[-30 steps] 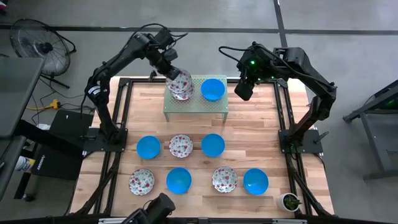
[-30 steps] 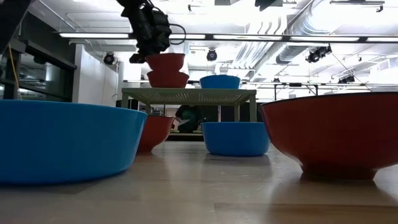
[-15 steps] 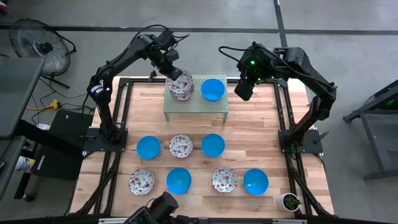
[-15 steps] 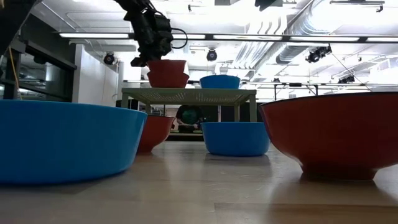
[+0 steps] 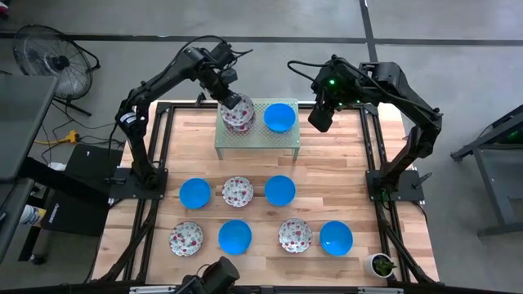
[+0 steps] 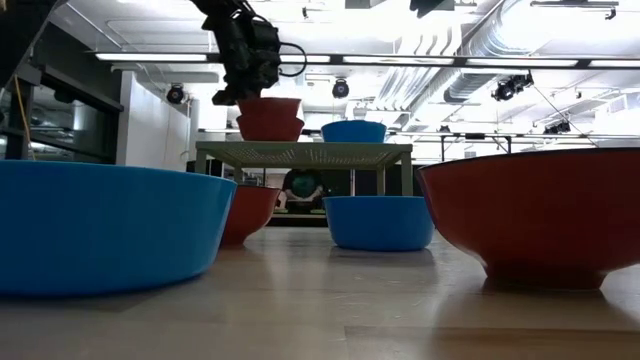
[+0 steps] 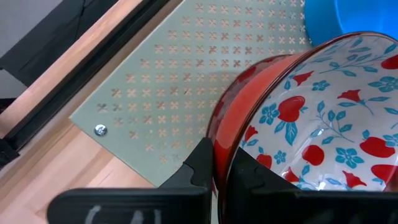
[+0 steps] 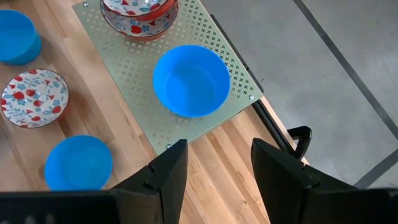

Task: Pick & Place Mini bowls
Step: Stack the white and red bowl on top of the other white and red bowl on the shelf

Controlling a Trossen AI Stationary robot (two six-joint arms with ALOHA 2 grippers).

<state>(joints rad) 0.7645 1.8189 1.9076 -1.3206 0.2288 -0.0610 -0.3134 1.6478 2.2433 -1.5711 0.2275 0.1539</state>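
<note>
floral bowl (image 5: pixel 238 109) nested in another, on rack (image 5: pixel 278 140).

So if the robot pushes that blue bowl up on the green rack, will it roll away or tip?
Probably neither. The blue bowl sits upright on the flat rack, so it would likely slide. It looks stiff, smooth and maybe slippery. It is near the rack's edge.

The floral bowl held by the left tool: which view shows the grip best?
The left wrist view: the left tool pinches the floral bowl rim. High view shows it small; low view, only its red side.
</note>
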